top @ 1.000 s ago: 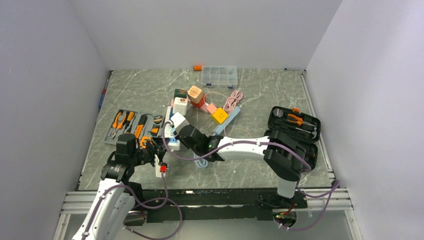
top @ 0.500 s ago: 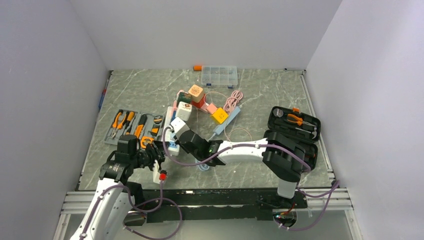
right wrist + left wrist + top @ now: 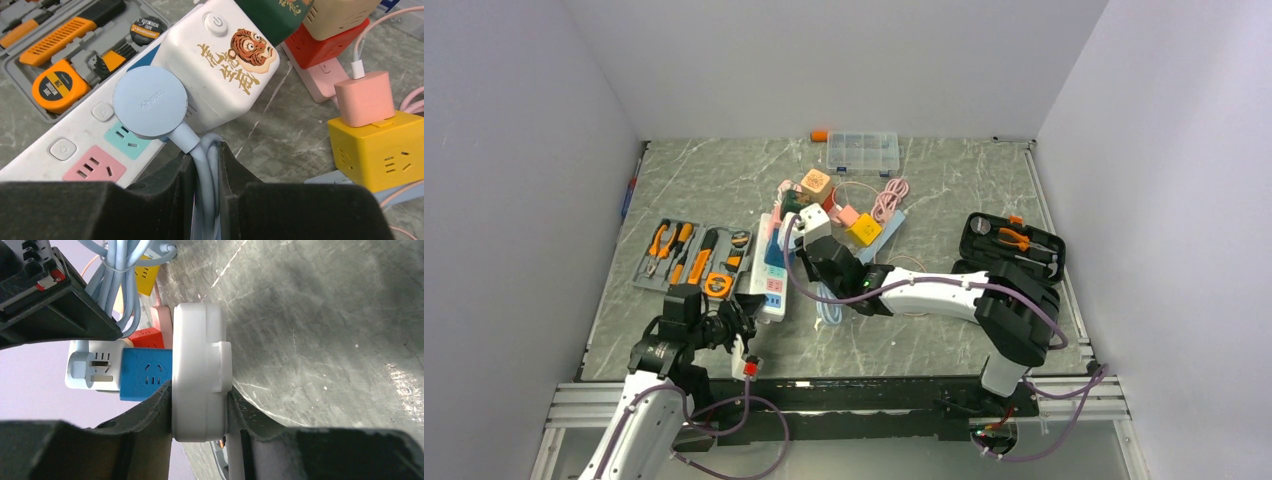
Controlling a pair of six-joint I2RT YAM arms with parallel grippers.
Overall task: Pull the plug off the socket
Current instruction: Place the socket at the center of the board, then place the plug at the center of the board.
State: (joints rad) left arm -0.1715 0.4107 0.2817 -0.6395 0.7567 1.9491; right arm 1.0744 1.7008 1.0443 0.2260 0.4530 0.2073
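The socket [image 3: 771,280] is a long white strip with pastel outlet faces, lying left of centre. My left gripper [image 3: 740,326] is shut on its near end, and the left wrist view shows the white end cap [image 3: 199,365] pinched between both fingers. A round pale-blue plug [image 3: 150,102] sits at the side outlets of a white cube; I cannot tell whether its pins are still in. My right gripper [image 3: 205,150] is shut on the plug's pale-blue cord [image 3: 202,170], just below the plug. The white tiger-print cube [image 3: 220,65] stands on a blue cube on the strip next to the plug.
A grey tool tray [image 3: 689,255] lies left of the strip, an open black tool case [image 3: 1014,250] at right, and a clear organizer box [image 3: 862,152] at the back. Yellow [image 3: 380,150], pink [image 3: 362,97] and red [image 3: 340,42] adapter cubes with pink cables crowd behind the strip.
My right gripper closed on the blue cord and drew up and toward the back of the table. The strip and the cubes on it shifted nearer, and my left gripper came nearer while holding the strip's end.
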